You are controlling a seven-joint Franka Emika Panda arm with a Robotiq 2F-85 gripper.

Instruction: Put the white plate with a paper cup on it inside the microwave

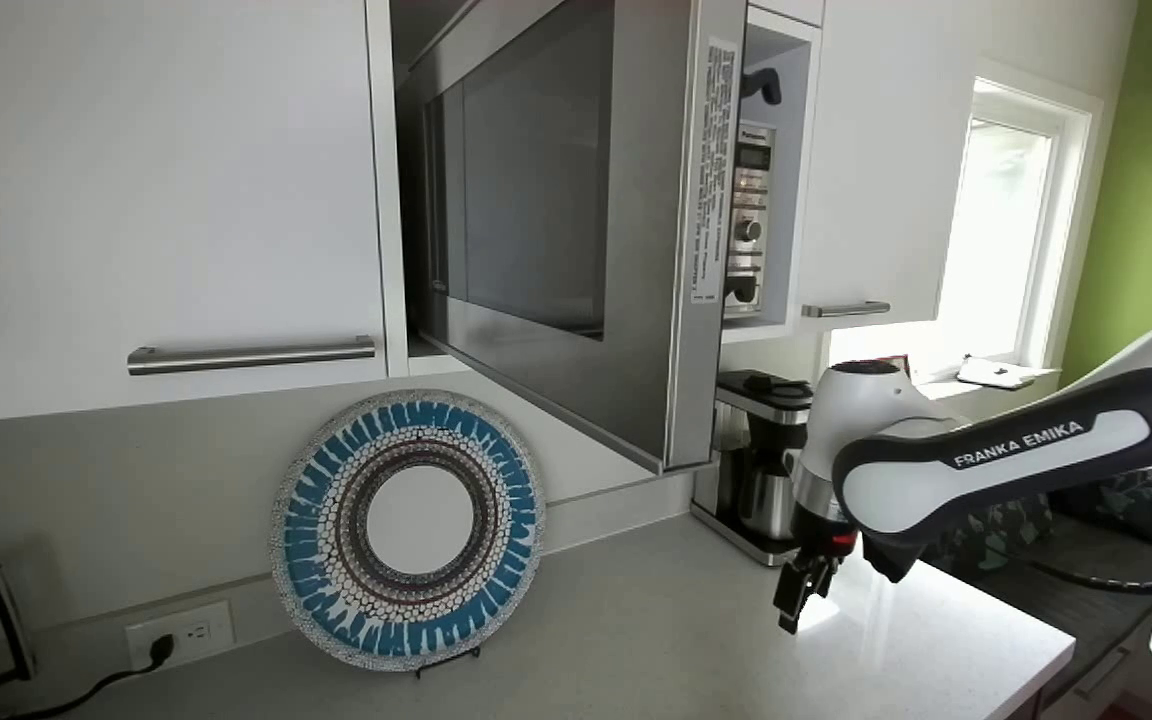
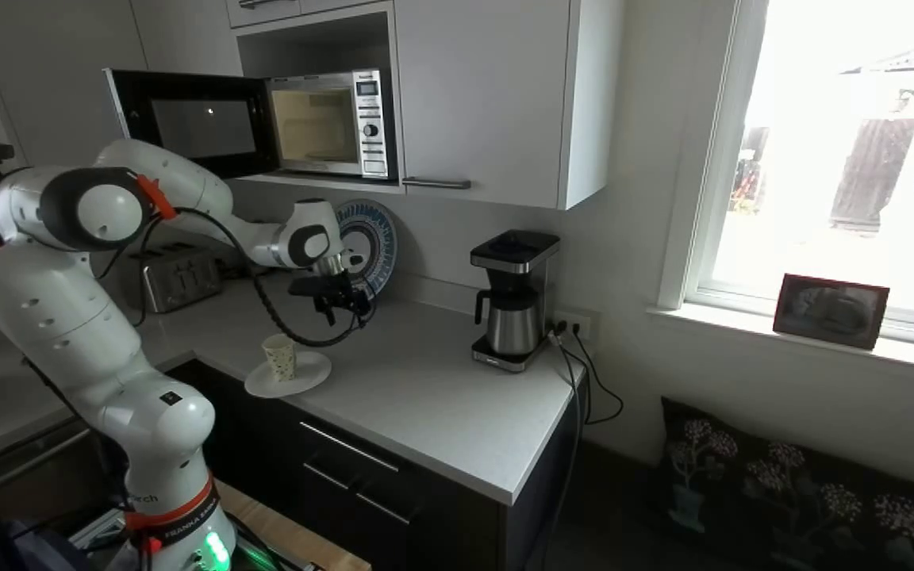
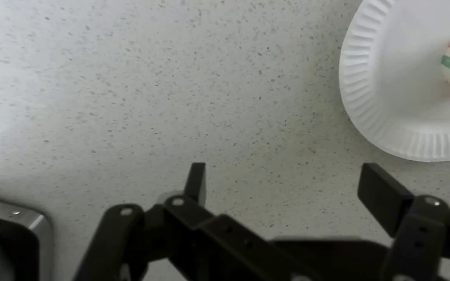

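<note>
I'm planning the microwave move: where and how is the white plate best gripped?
Probably by the front rim of the white plate, coming level from the front of the counter: it seems to overhang the edge, leaving room for jaws above and below, while the paper cup stands near its middle.

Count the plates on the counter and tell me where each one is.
2: the white paper plate lies at the edge of the counter with the paper cup on it; the blue-patterned plate stands on edge by the wall. The robot arm may hide others.
</note>
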